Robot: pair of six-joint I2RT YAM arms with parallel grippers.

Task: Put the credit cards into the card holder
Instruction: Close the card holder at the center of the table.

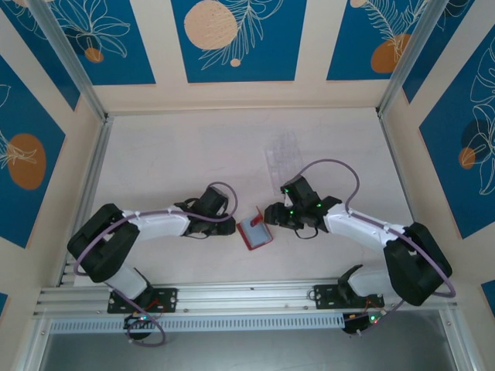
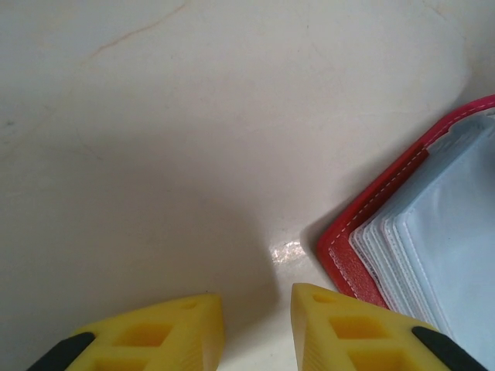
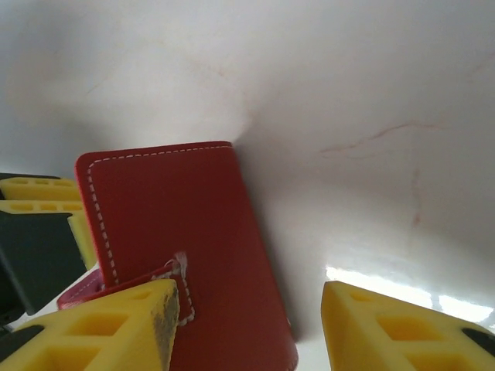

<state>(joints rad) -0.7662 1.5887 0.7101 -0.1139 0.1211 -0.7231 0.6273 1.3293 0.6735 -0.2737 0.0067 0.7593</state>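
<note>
Card holder (image 1: 256,233) lies on the bench (image 1: 170,154) just ahead of the arm bases, in the gap between your two hands. From above it shows a red edge around a pale inside, set at a slant.

Your left hand (image 1: 232,225) sits low just left of the holder. In its wrist view the left hand (image 2: 257,309) has its yellow fingers (image 2: 155,332) slightly apart, with bare bench between them and nothing gripped. The holder's red stitched corner (image 2: 344,259) lies just right of the right finger, and layered pale grey pockets (image 2: 441,247) fan out behind it.

Your right hand (image 1: 268,214) comes in from the right, its tips at the holder's far right edge. In its wrist view the right hand (image 3: 249,297) stands partly open. The holder's red outer cover (image 3: 170,209) runs down between the fingers, close against the left one, where a small stitched tab (image 3: 179,270) sticks out. The right finger (image 3: 402,325) is clear of the cover.

Farther back, a clear tray (image 1: 283,157) rests on the bench, apart from both hands.
</note>
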